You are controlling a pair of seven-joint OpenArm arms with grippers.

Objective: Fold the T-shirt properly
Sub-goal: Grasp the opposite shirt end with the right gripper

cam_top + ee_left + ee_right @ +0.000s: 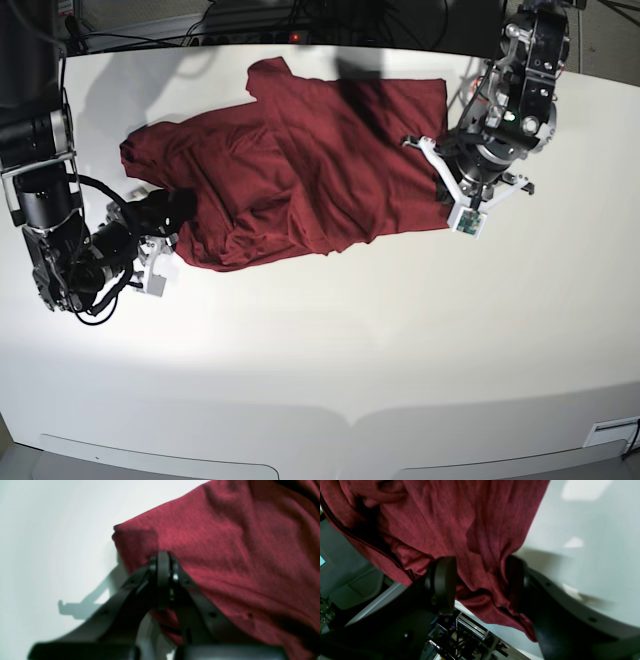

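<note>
t-shirt: we record one dark red garment of thin, wrinkly knit, lying on the white counter toward its far side, spread across the middle between the two arms. no print shows on it.
t-shirt, lay: we see it rumpled rather than flat, with creases running across the body and a bunched lump at the base view's left end. the end on that view's right has a straighter edge.
left tool: we find its jaws pressed together at the shirt's edge near a corner, on the base view's right. in the left wrist view red cloth shows on either side of the black jaws, but we cannot tell for certain whether cloth is pinched between them.
right tool: we find its jaws spread wide, with a fold of the shirt lying between the two black pads. the cloth touches both sides in the right wrist view, so we cannot tell whether it is gripped or merely straddled.
right tool, place: at the bunched end of the shirt, raised above the counter, on the base view's left.
counter: white and glossy, and we note soft shadows of both arms on it.
</note>
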